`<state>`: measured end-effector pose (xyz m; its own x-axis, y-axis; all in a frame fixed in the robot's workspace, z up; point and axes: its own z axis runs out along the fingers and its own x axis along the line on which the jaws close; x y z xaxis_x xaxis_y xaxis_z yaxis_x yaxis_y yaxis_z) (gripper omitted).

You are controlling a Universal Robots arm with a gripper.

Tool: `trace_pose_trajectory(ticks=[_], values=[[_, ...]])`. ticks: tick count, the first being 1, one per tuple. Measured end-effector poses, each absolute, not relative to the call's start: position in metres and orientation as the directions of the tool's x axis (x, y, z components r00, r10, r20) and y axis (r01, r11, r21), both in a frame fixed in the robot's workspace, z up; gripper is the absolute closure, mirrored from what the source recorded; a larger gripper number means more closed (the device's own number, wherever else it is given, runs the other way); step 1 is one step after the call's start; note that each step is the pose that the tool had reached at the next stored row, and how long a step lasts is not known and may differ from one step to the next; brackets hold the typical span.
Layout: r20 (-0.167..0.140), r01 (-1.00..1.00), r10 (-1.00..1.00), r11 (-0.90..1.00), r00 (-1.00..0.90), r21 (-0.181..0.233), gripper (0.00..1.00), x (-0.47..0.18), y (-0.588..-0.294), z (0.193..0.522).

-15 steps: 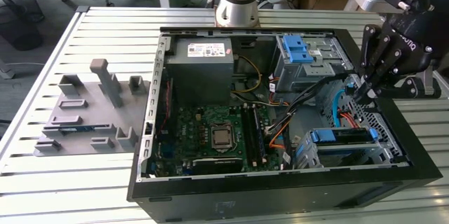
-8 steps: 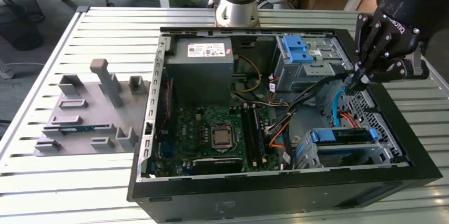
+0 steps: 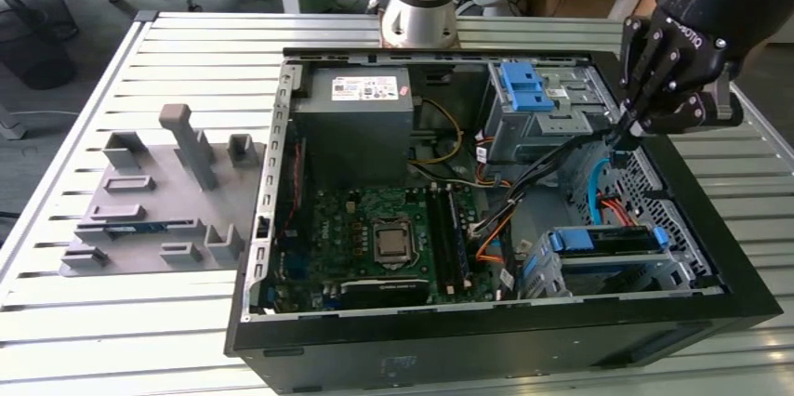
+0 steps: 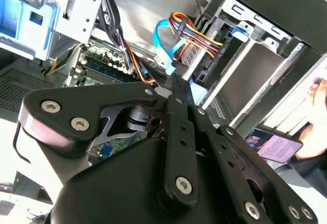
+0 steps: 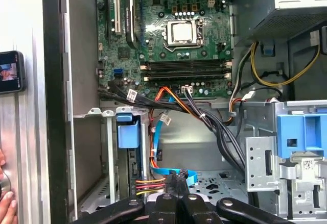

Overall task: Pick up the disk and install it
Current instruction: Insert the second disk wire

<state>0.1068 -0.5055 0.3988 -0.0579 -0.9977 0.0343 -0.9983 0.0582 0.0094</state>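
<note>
1. Looking for the disk (image 3: 608, 240) first, I find it in its blue carrier, sitting in the lower drive bay at the near corner of the computer case (image 3: 694, 322), on the exterior view's right. In the first wrist view the blue end of the disk (image 5: 127, 134) shows in the mouth of that bay.
2. I see the gripper (image 3: 627, 131) well apart from the disk, hanging over the far part of the case on the same side, with its fingertips about level with its open top. In both wrist views the gripper (image 5: 176, 179) (image 4: 173, 81) has its fingers drawn tight together into one point.
3. A blue flat cable (image 5: 156, 142) and a bundle of coloured wires (image 5: 150, 184) end right at those tips; I cannot tell whether the tips catch either one.
4. Just beside the gripper, toward the exterior view's left, stands the grey drive cage (image 3: 534, 103) with blue latches.
5. Further to that left lie the green motherboard (image 3: 385, 229) and, at the far end, the grey power supply box (image 3: 360, 99).
6. Outside the case, on the slatted table (image 3: 186, 52) at the exterior view's left, rests a grey moulded fixture (image 3: 162, 201).
7. A person's hand (image 4: 319, 96) shows in the second wrist view, holding up a phone (image 4: 273, 145).
</note>
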Motion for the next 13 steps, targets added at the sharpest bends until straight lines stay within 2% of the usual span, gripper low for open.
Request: trace_pose_trajectory(ticks=[6, 7, 8, 9, 13], values=[[0.042, -0.998, -0.997, 0.058, -0.058, 0.009, 0.89, 0.107, -0.501, 0.389], [0.042, -0.998, -0.997, 0.058, -0.058, 0.009, 0.83, 0.107, -0.500, 0.387], [0.042, -0.998, -0.997, 0.058, -0.058, 0.009, 0.83, 0.107, -0.500, 0.385], [0.042, -0.998, -0.997, 0.058, -0.058, 0.009, 0.76, 0.107, -0.499, 0.384], [0.049, -0.998, -0.997, 0.058, -0.058, 0.009, 0.76, 0.107, -0.498, 0.378]])
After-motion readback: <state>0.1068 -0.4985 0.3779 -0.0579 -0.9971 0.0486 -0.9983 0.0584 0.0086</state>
